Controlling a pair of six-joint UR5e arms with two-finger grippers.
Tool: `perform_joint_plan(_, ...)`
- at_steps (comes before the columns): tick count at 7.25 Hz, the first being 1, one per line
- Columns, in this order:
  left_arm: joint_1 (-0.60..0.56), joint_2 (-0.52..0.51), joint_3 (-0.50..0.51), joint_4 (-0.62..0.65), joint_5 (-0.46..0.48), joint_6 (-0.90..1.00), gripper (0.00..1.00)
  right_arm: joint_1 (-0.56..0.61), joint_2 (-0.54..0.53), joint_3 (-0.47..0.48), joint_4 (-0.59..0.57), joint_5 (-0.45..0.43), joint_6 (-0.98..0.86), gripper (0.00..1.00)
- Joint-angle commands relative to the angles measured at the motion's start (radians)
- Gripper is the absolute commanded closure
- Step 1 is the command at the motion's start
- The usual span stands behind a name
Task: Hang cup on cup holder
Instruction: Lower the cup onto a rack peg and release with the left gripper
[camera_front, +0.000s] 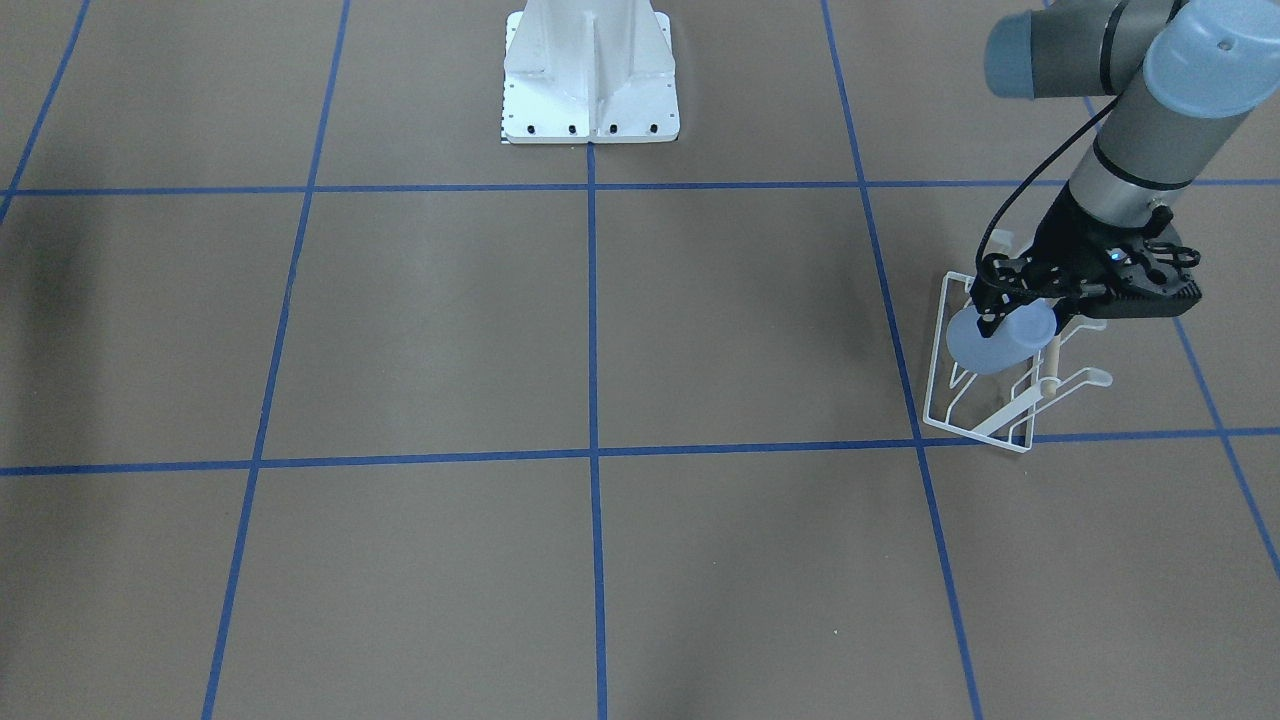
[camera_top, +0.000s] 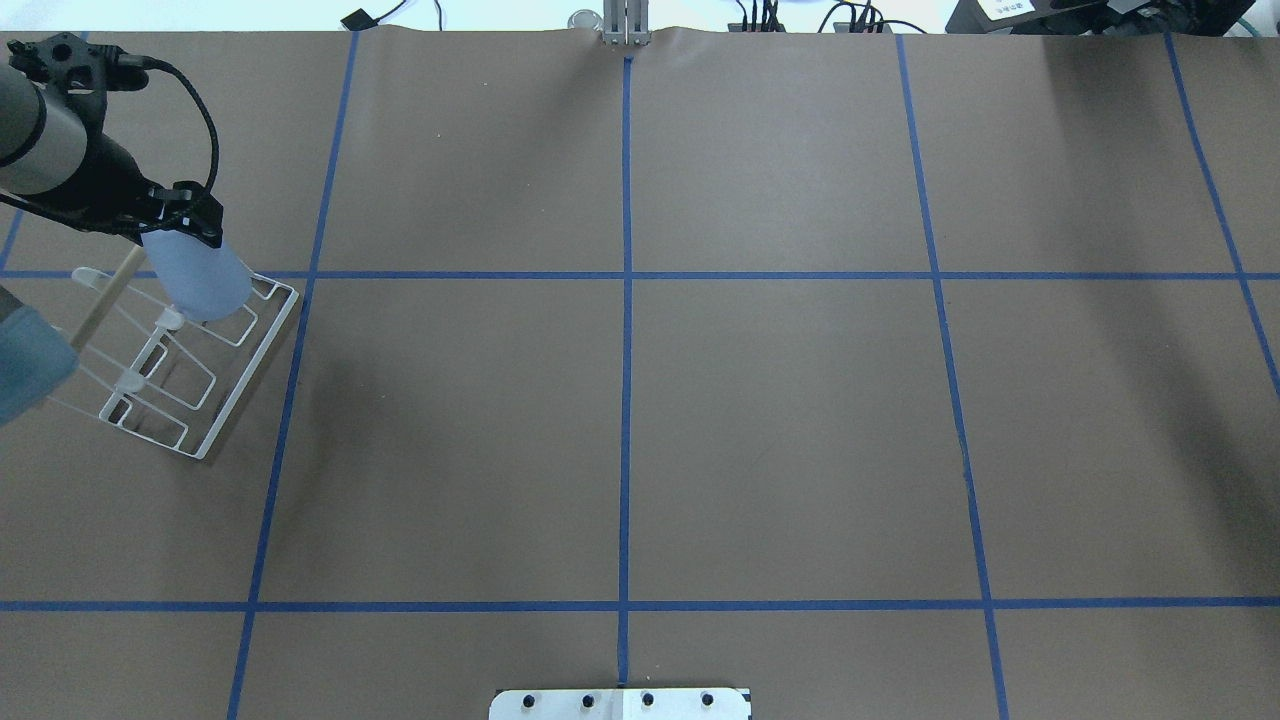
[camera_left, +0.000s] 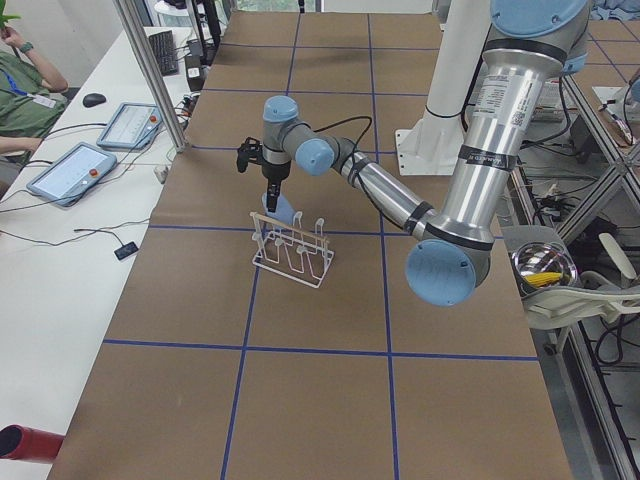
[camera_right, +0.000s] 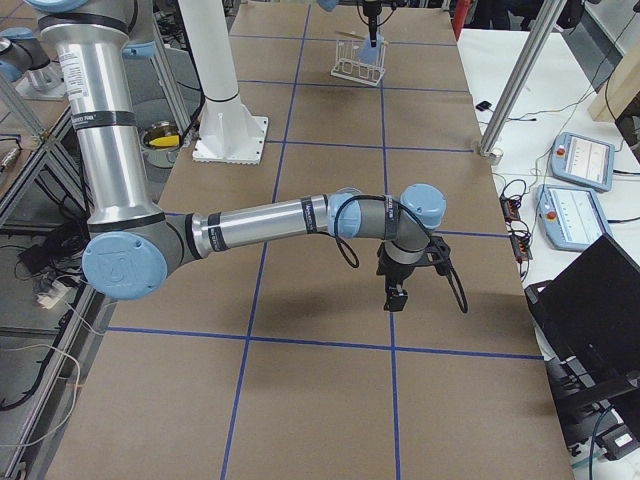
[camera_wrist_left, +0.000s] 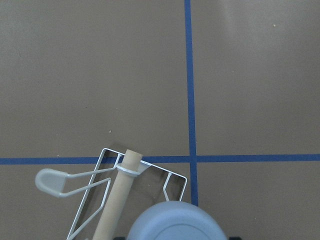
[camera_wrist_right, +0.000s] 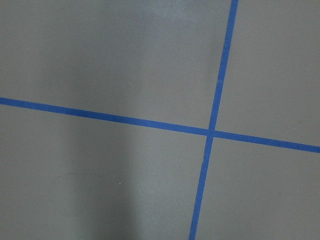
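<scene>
The pale blue-grey cup (camera_front: 990, 345) is tilted in my left gripper (camera_front: 1003, 300), which is opening around its upper end. It hangs over the far end of the white wire cup holder (camera_front: 940, 400), among the prongs. From overhead the cup (camera_top: 200, 280) slants down from the gripper (camera_top: 182, 228) onto the cup holder (camera_top: 235, 385), beside its wooden rod (camera_top: 105, 295). The left wrist view shows the cup's rounded end (camera_wrist_left: 175, 222), the rod (camera_wrist_left: 117, 200) and one flat prong tip (camera_wrist_left: 50, 181). My right gripper (camera_right: 397, 290) hangs over bare table far away; I cannot tell whether it is open.
The robot's white base plate (camera_front: 590, 80) stands at the table's middle edge. Blue tape lines (camera_top: 625, 400) grid the brown table. Tablets (camera_left: 70, 170) and cables lie on the white side bench. The cup holder stands near the table's left end.
</scene>
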Motion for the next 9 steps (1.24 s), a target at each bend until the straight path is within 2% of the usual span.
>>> perform_joint_plan(1,0.007,0.001,0.001,-0.004,0.002,0.0,0.01,0.002,0.0,0.0,0.0,0.001,0.0,0.0)
perform_joint_plan(4,-0.007,0.004,-0.025,0.002,-0.009,0.0,0.01,0.011,-0.002,-0.001,0.0,0.001,0.0,0.0)
perform_joint_plan(5,-0.028,0.006,-0.037,0.016,-0.012,0.059,0.01,0.02,-0.003,-0.007,-0.002,-0.001,0.0,0.0)
perform_joint_plan(7,-0.16,0.11,-0.036,0.031,-0.041,0.345,0.01,0.046,-0.022,-0.007,-0.002,0.034,0.002,0.0)
perform_joint_plan(8,-0.259,0.168,-0.027,0.033,-0.11,0.488,0.01,0.07,-0.028,-0.007,-0.002,0.071,0.0,0.0)
perform_joint_plan(9,-0.344,0.21,0.028,0.021,-0.136,0.585,0.01,0.083,-0.031,-0.007,-0.002,0.073,-0.002,0.0)
